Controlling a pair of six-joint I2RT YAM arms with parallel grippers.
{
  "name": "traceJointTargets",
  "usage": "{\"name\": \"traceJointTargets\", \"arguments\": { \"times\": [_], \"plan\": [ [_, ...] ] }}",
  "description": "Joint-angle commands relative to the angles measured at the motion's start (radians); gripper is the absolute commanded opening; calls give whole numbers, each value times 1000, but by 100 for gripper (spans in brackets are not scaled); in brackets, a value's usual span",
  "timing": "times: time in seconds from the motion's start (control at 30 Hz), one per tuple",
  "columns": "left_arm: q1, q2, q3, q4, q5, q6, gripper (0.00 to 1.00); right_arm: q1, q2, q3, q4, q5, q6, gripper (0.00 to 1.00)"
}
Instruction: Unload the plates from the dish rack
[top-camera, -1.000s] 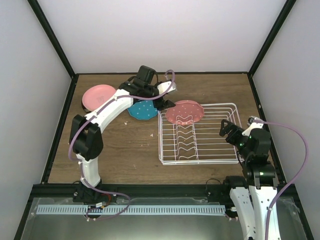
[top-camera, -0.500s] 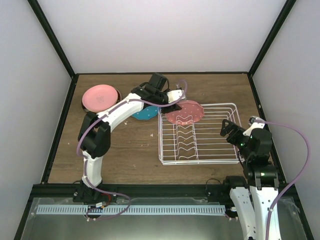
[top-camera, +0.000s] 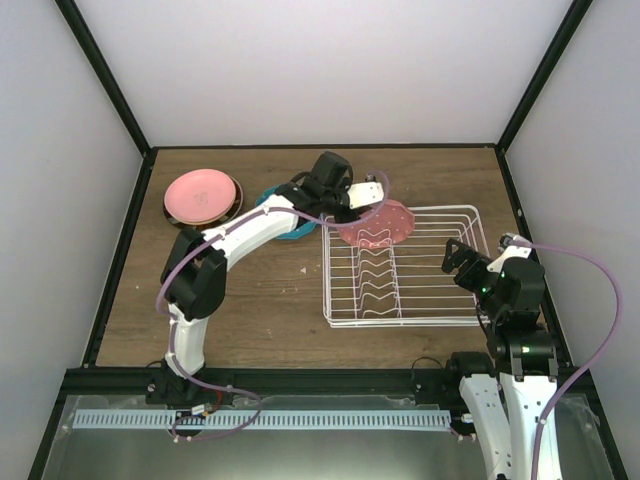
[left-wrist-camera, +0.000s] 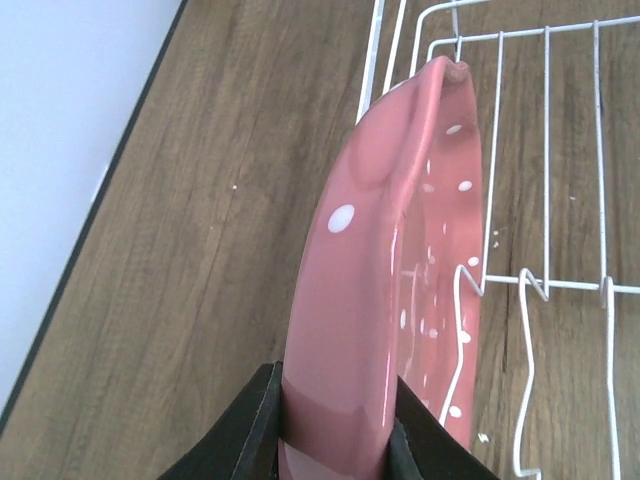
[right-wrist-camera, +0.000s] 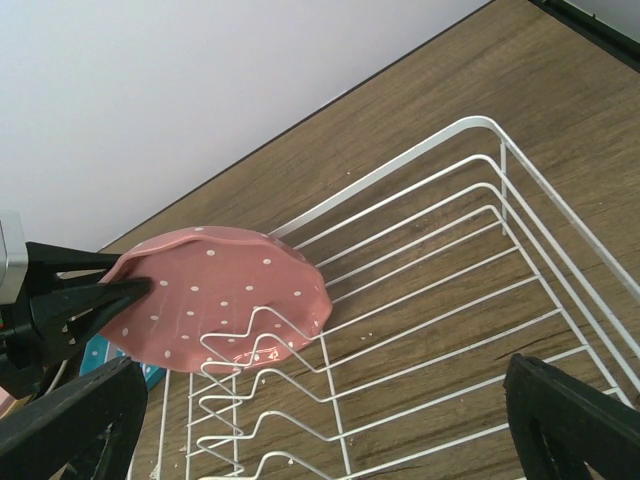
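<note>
Left gripper (left-wrist-camera: 335, 405): pressed onto the near rim of the pink dotted plate (left-wrist-camera: 395, 230); a black finger (left-wrist-camera: 245, 435) sits on each face of the rim.
Plate relative to left gripper: seen edge-on from the wrist, it runs straight away from the fingers toward 12 o'clock. Its far rim meets the wire of the dish rack (left-wrist-camera: 545, 285).
Pink dotted plate, place: at the rack's 11 o'clock corner in the top view, tilted, with its lower edge over the zigzag dividers (right-wrist-camera: 245, 345) and its white-dotted face up.
Right gripper (top-camera: 458, 258): spread wide and holding nothing. It hangs over the rack's 3 o'clock edge, well apart from the plate.
Dish rack, contents: the pink dotted plate is the only plate seen in it.
Teal plate (top-camera: 293, 231): flat on the table just outside the rack at 10 o'clock, mostly hidden under the left arm.
Stack at table's 10 o'clock: a plain pink plate (top-camera: 200, 194) on top and a dark-rimmed plate (top-camera: 238, 194) showing beneath it; what else is under it cannot be told.
Table (top-camera: 260, 290): brown wood grain.
</note>
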Motion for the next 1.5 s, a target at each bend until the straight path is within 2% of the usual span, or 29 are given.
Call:
{"name": "traceJointTargets", "arguments": {
  "times": [0.0,0.27,0.73,1.07,1.2,1.33,1.47],
  "plan": [
    [-61,-28,-10,79,-91,-23,4,10,-6,35,-8,10,-15,100],
    [-105,-91,4,134,-173,5,4,10,-12,32,-12,7,-16,100],
    [-122,-193,-38,283,-218,71,4,10,-10,24,-4,-3,-17,100],
    [-109,-322,-86,482,-292,-81,4,11,-11,16,-2,-4,-14,100],
    [-97,-392,-143,588,-374,-118,4,10,-10,14,-1,-5,-14,100],
    [6,-434,-157,656,-486,-317,4,10,-12,14,0,-8,-14,100],
    [226,-421,-87,501,-513,-701,4,10,-13,13,0,-10,-15,100]
  ]
}}
